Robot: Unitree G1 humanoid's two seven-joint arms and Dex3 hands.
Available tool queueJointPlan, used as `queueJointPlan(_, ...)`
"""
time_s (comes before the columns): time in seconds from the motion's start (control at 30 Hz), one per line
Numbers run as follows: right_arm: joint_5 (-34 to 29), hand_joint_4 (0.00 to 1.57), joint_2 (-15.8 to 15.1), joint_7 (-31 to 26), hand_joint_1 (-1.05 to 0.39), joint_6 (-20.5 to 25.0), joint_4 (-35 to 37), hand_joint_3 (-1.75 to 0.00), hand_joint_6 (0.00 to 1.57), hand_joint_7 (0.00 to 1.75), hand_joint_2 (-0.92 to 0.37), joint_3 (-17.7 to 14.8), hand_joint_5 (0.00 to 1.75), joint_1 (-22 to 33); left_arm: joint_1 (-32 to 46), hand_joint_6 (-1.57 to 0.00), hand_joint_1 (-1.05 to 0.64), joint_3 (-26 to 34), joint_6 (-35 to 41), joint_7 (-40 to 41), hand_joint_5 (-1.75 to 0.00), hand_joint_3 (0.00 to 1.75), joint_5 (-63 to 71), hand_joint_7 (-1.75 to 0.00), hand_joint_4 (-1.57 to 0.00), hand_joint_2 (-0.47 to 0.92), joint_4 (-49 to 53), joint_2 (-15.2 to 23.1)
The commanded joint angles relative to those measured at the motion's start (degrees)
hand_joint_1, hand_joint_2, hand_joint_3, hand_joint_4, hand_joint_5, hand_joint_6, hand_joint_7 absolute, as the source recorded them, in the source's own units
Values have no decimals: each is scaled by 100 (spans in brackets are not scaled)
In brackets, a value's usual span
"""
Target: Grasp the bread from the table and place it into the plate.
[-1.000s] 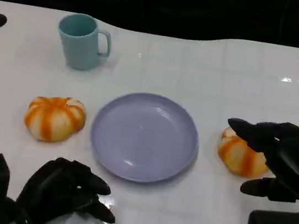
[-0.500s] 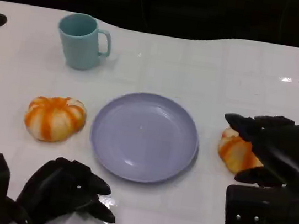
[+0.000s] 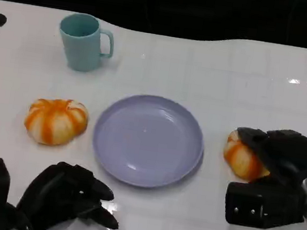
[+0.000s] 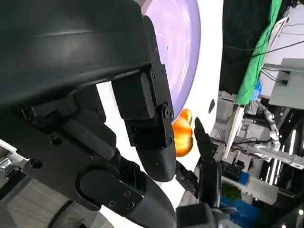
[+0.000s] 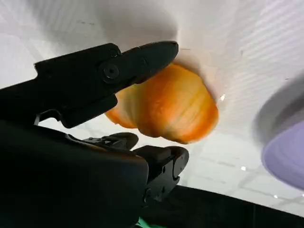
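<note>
Two orange-and-white striped breads lie on the white table. One bread (image 3: 56, 120) sits left of the lilac plate (image 3: 148, 142); the other bread (image 3: 240, 159) sits right of it. My right hand (image 3: 282, 153) covers that right bread from above and from the right, fingers spread open on either side of it. In the right wrist view a finger (image 5: 109, 71) lies against one side of the bread (image 5: 166, 107) and another finger lies close under the opposite side. The bread still rests on the table. My left hand (image 3: 71, 195) lies low near the front edge, holding nothing.
A teal cup (image 3: 85, 42) stands at the back left, handle to the right. The left wrist view looks past my left hand (image 4: 142, 109) to the plate (image 4: 178, 42) and the right bread (image 4: 183, 137). The table's dark far edge runs along the back.
My right hand has come down and closed in over the right bread, its fingers still spread open about it. The left hand, plate, cup and left bread stayed put.
</note>
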Motion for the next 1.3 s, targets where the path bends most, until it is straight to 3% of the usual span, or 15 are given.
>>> queueJointPlan(0.03, 192, 27, 84, -135, -67, -16, 483, 0, 23, 1, -87, 77, 6, -292, 118, -157, -105, -3, 42, 82, -21, 0, 39, -2, -157, 70, -115, 77)
queueJointPlan(0.17, 339, 31, 166, -433, -64, -232, 947, 0, 26, 2, -85, 121, 6, -448, 140, -157, -105, -12, 28, 79, -21, 1, 34, -2, -157, 71, -154, 77)
queueJointPlan(0.27, 476, 39, 232, -911, -49, -506, 1275, -1, 35, 4, -87, 106, 9, -509, 158, -157, -105, -15, 75, 103, -21, 0, 27, -2, -157, 70, -191, 72)
queueJointPlan(0.33, 520, 66, 269, -1365, -31, -677, 1457, -1, 52, 7, -90, 107, 21, -534, 167, -157, -105, -22, 69, 129, -21, 0, 47, -2, -157, 70, -207, 73)
queueJointPlan(0.4, 545, 76, 278, -1744, -20, -879, 1611, -10, 83, 7, -92, 122, 92, -558, 183, -157, -105, -33, 53, 136, -21, 0, 56, -2, -157, 71, -234, 77)
queueJointPlan(0.43, 534, 80, 265, -1951, -19, -1012, 1695, -16, 94, 9, -92, 149, 114, -576, 189, -157, -105, -37, 55, 141, -21, 0, 58, -2, -157, 71, -245, 80)
queueJointPlan(0.5, 441, 89, 232, -2507, -19, -1264, 1885, -21, 111, 15, -92, 246, 134, -621, 194, -157, -105, -46, 63, 147, -21, 0, 58, -2, -157, 71, -252, 88)
queueJointPlan(0.53, 408, 87, 226, -2725, -18, -1342, 1971, -19, 103, 64, -90, 291, 158, -645, 195, -157, -105, -50, 72, 151, -21, 0, 54, -2, -157, 71, -255, 90)
queueJointPlan(0.57, 405, 86, 229, -2849, -17, -1378, 2038, -19, 90, 100, -89, 325, 166, -670, 198, -157, -105, -54, 78, 153, -21, 0, 50, -2, -157, 71, -259, 91)
queueJointPlan(0.63, 418, 86, 249, -3033, -18, -1427, 2142, -21, 76, 136, -87, 360, 173, -708, 200, -157, -105, -61, 71, 163, -21, 0, 53, -3, -157, 71, -264, 89)
queueJointPlan(0.7, 425, 86, 264, -3182, -18, -1471, 2217, -29, 68, 157, -82, 385, 174, -732, 200, -157, -105, -68, 48, 172, -21, 0, 63, -3, -157, 71, -262, 88)
queueJointPlan(0.8, 396, 86, 279, -3354, -22, -1435, 2254, -69, 62, 170, -61, 442, 175, -757, 208, -157, -105, -74, 99, 158, -21, 0, 45, -3, -157, 71, -278, 94)
queueJointPlan(0.93, 434, 86, 285, -3611, -21, -1501, 2216, -77, 60, 174, -52, 463, 175, -763, 214, -157, -105, -83, 78, 171, -21, 0, 60, -2, -157, 71, -285, 100)
queueJointPlan(1.07, 479, 89, 316, -4106, -19, -1765, 2234, -101, 64, 175, -41, 436, 175, -777, 195, -157, -105, -74, 71, 161, -21, 0, 43, -2, -157, 71, -263, 87)
queueJointPlan(1.3, 655, 97, 428, -4499, -17, -2082, 2102, -121, 72, 175, -39, 326, 175, -844, 165, -157, -105, -56, 116, 129, -21, 0, 7, -2, -157, 70, -215, 81)
